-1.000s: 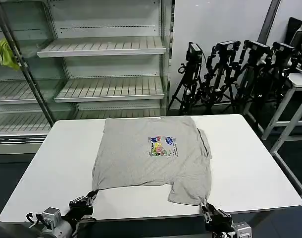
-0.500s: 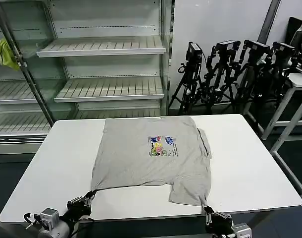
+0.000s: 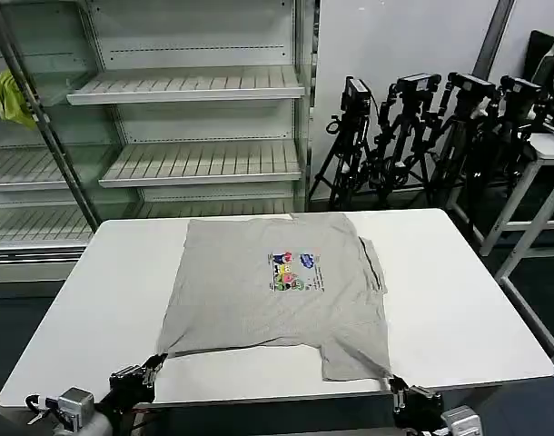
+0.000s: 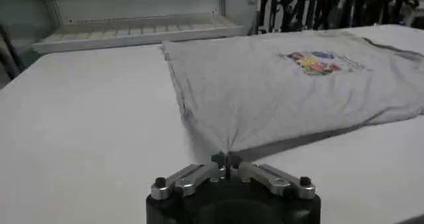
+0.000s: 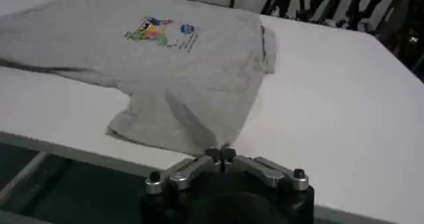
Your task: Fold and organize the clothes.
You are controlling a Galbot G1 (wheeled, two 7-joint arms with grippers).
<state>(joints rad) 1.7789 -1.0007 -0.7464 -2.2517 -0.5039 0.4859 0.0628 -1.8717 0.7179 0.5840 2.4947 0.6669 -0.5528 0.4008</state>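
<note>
The left tool (image 3: 150, 370) and right tool (image 3: 397, 389) each pinch a near corner of the shirt (image 3: 277, 295) and have pulled it closer to the desk's (image 3: 459, 309) near edge, flattening it for folding.

The grey shirt (image 3: 277, 295) now lies stretched nearer the table's front edge, its near corners drawn outward. The left gripper (image 3: 150, 368) is further left than before, the right gripper (image 3: 395, 386) higher and further right, each clamped on a corner.
</note>
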